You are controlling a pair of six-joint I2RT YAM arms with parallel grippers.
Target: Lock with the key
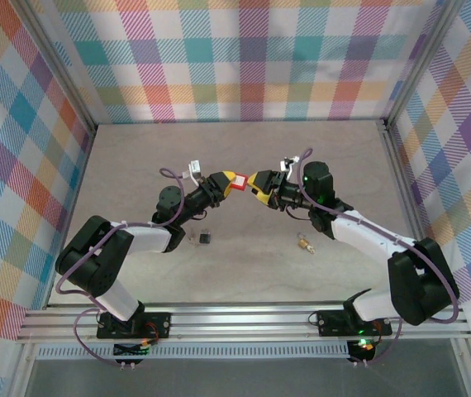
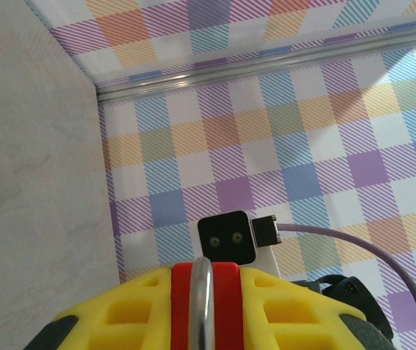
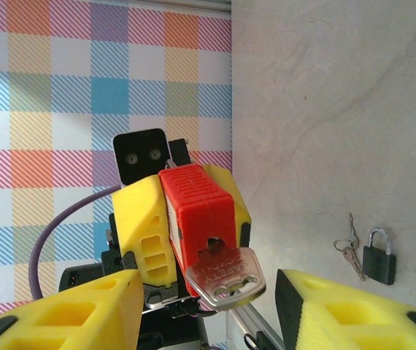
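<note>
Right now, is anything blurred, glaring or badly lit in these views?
Top external: even light, soft shadows on the table, everything sharp. Left wrist: red padlock slightly soft, checked wall crisp. Right wrist: key sharp, fingers of the right tool soft up close.

Two grippers meet above the middle of the table, with a padlock between them.

In the top view the left gripper sits just left of frame centre and the right gripper just right of it, both above the table. The held padlock is clamped in the left one. In the right wrist view the key sticks out of that padlock's near end, low in the frame, between the right gripper's fingers. A loose padlock lies on the table below and left of centre, with a bunch of keys beside it. A small object lies below and right of centre.
</note>
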